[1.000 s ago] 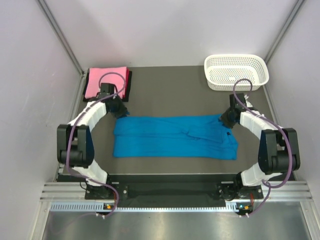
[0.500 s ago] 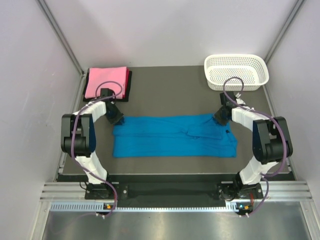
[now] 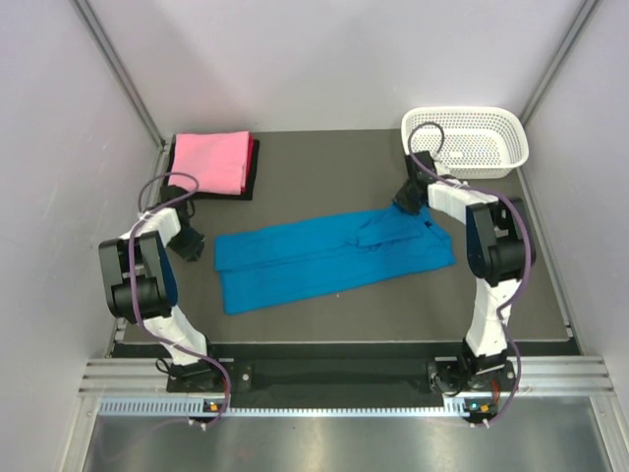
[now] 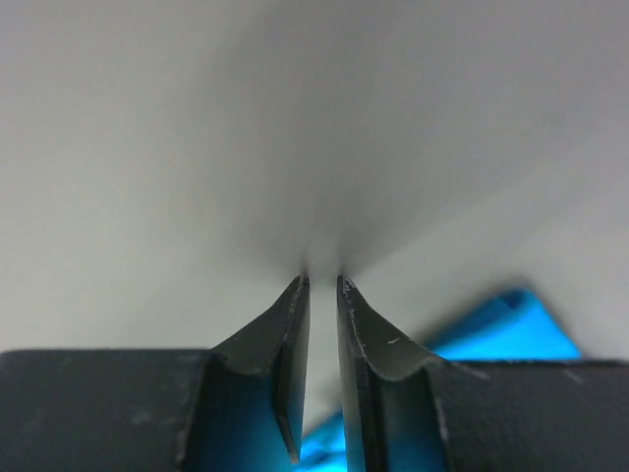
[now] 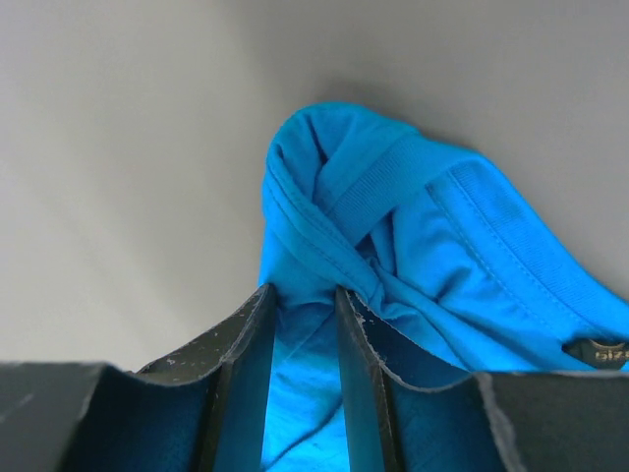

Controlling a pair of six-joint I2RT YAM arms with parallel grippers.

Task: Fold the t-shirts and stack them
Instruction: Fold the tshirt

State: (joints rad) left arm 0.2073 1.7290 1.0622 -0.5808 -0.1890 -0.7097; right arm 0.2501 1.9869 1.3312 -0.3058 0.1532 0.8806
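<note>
A blue t-shirt (image 3: 324, 258), folded into a long strip, lies slanted across the dark table. My right gripper (image 3: 401, 205) is at its far right corner. In the right wrist view the gripper (image 5: 303, 290) is shut on bunched blue cloth (image 5: 442, 246) near the collar. My left gripper (image 3: 194, 248) sits just left of the shirt's left end. In the left wrist view it (image 4: 321, 280) is nearly closed with a thin empty slit, and the blue shirt (image 4: 511, 324) shows to its right. A folded pink shirt (image 3: 208, 161) lies on a dark one (image 3: 254, 169) at the back left.
A white perforated basket (image 3: 464, 141) stands at the back right, just behind my right gripper. White enclosure walls with metal posts close in the table on the left, right and back. The arm bases sit at the near edge.
My right gripper has pulled the shirt's right end toward the back, so the strip now slants. My left gripper has moved left, off the shirt's left corner.
</note>
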